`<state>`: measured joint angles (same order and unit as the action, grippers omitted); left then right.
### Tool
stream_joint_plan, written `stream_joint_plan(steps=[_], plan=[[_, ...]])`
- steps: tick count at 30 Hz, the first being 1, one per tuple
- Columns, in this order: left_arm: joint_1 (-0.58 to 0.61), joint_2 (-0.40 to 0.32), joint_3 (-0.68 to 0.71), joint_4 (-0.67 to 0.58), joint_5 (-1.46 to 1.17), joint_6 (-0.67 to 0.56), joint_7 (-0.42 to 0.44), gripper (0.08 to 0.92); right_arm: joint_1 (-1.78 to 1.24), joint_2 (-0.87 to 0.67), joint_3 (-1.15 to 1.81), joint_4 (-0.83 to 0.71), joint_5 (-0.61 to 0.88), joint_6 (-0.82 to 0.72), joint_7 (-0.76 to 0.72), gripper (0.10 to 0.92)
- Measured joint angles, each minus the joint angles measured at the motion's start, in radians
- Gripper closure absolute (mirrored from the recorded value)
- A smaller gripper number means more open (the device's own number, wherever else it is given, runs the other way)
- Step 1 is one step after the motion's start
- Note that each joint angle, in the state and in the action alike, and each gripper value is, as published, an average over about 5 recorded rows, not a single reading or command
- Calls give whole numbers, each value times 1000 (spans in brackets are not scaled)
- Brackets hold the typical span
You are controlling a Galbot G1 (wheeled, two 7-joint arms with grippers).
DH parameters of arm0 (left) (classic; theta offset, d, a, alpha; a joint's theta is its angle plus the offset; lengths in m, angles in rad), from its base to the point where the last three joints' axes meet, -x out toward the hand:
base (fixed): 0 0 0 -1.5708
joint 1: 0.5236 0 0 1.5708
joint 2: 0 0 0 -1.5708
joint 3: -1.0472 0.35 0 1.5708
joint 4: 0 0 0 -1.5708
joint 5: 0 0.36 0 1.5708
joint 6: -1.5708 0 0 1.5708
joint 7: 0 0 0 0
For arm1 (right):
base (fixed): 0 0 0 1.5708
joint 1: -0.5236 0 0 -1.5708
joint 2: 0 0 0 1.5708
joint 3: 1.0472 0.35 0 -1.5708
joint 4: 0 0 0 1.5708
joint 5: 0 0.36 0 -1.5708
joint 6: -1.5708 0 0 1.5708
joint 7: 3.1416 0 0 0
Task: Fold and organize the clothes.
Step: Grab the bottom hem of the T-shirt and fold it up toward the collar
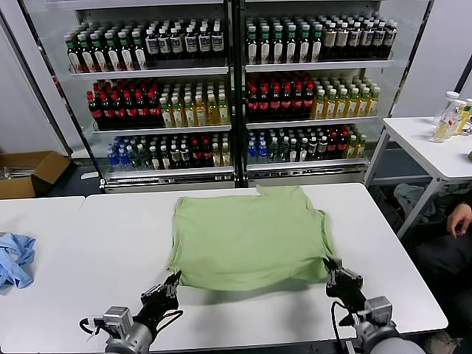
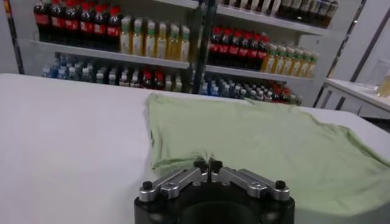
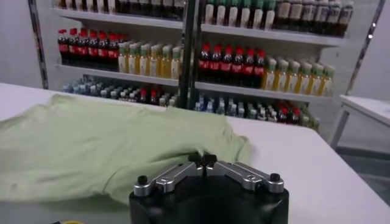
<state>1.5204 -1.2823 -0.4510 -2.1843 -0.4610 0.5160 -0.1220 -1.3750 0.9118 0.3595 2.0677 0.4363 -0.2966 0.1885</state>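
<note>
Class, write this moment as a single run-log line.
left gripper: shut on shirt near corner | right gripper: shut on shirt | shirt: near edge lifted, rest on table

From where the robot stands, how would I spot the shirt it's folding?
Look at the white table before the drinks shelves. The shirt lies spread across its middle. It is pale green and large, unlike the small crumpled blue cloth at the left edge.
</note>
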Motion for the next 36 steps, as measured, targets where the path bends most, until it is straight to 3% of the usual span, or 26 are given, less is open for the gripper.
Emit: stream_joint_plan(steps=[23, 28, 36], plan=[[-235, 2, 53, 241, -6, -33, -34, 905, 234, 8, -147, -203, -45, 8, -21, 915], [-254, -3, 62, 269, 10, -35, -38, 849, 240, 14, -161, -207, -56, 2, -33, 819], [-248, -17, 51, 275, 33, -41, -51, 620, 218, 14, -145, -184, -53, 5, -37, 576]])
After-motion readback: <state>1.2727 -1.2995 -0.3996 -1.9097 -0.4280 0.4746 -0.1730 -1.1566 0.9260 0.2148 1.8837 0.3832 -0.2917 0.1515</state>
